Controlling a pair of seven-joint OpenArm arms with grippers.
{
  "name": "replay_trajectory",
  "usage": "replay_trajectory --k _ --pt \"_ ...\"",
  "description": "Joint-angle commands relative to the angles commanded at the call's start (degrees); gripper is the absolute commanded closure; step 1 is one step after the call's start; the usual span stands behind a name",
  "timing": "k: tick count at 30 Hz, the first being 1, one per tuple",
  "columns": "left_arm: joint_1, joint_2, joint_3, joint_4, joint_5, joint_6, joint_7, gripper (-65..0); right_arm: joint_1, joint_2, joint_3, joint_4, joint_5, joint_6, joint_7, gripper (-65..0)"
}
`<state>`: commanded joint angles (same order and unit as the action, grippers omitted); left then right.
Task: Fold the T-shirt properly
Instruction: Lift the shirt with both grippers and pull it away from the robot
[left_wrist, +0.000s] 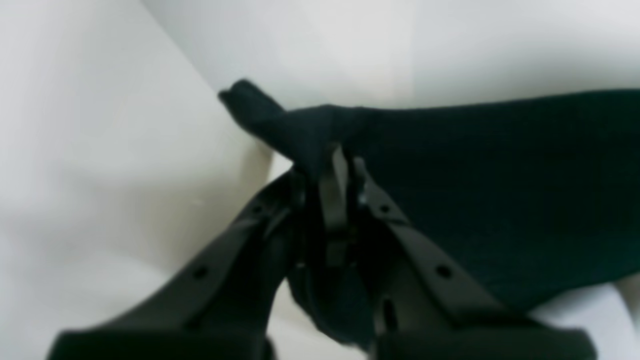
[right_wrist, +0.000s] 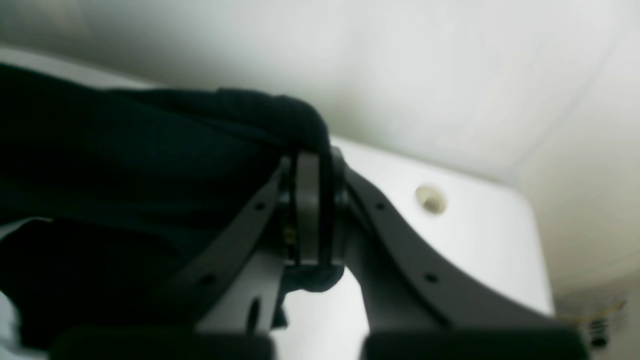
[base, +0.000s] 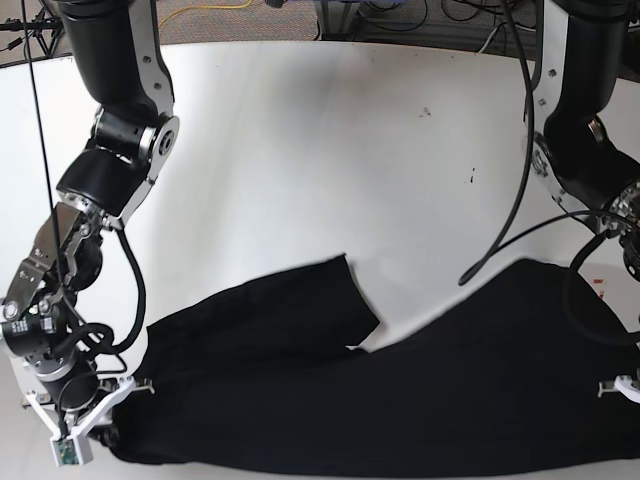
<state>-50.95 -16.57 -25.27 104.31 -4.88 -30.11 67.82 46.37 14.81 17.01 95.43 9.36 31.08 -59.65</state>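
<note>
**Two claws pinch a black T-shirt at the near edge of a white desk**

From the base view, a black T-shirt (base: 400, 400) lies spread in a wide band across the near part of a white desk (base: 330, 150). One flap, probably a sleeve, juts out towards the middle of the desk. The far half of the desk shows only a few small dark specks.

The right arm (base: 110, 130) stands on the left of this view and reaches down to the shirt's left end. The left arm (base: 585, 140) stands on the right, with a black cable (base: 515, 180) hanging beside it, and its lower part passes out of view at the shirt's right end.

In the left wrist view, the left claw (left_wrist: 336, 160) is closed tight on a bunched fold of the black cloth. A small tuft of fabric pokes out just beyond the fingertips, and the rest of the shirt stretches away to the right.

In the right wrist view, the right claw (right_wrist: 312, 165) likewise grips a rolled edge of the shirt, its two fingers pressed together with cloth draped over their tips. A small round hole (right_wrist: 430, 199) shows in the desk surface near the claw. Both wrist views are blurred, so finer details of the cloth cannot be made out.
</note>
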Motion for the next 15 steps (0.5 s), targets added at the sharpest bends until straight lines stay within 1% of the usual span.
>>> replay_trajectory --k 2,6,10,15 --pt "-3.5 -0.1 0.0 -0.8 0.0 0.0 0.0 0.0 3.3 1.2 -3.1 -1.1 -0.1 0.00 0.0 0.0" --pt "-9.5 -0.2 0.4 -3.2 0.1 0.0 0.1 0.0 9.1 2.6 -5.8 -3.2 -0.1 0.00 0.0 0.0" --pt "-14.4 -2.3 0.3 -6.9 0.0 0.0 0.0 0.0 15.4 4.0 -8.1 -5.9 0.3 0.00 0.0 0.0" --pt "-19.8 -2.7 0.4 -12.8 -0.2 0.0 -0.2 0.0 22.4 6.0 -11.9 -9.1 0.5 0.09 0.0 0.0"
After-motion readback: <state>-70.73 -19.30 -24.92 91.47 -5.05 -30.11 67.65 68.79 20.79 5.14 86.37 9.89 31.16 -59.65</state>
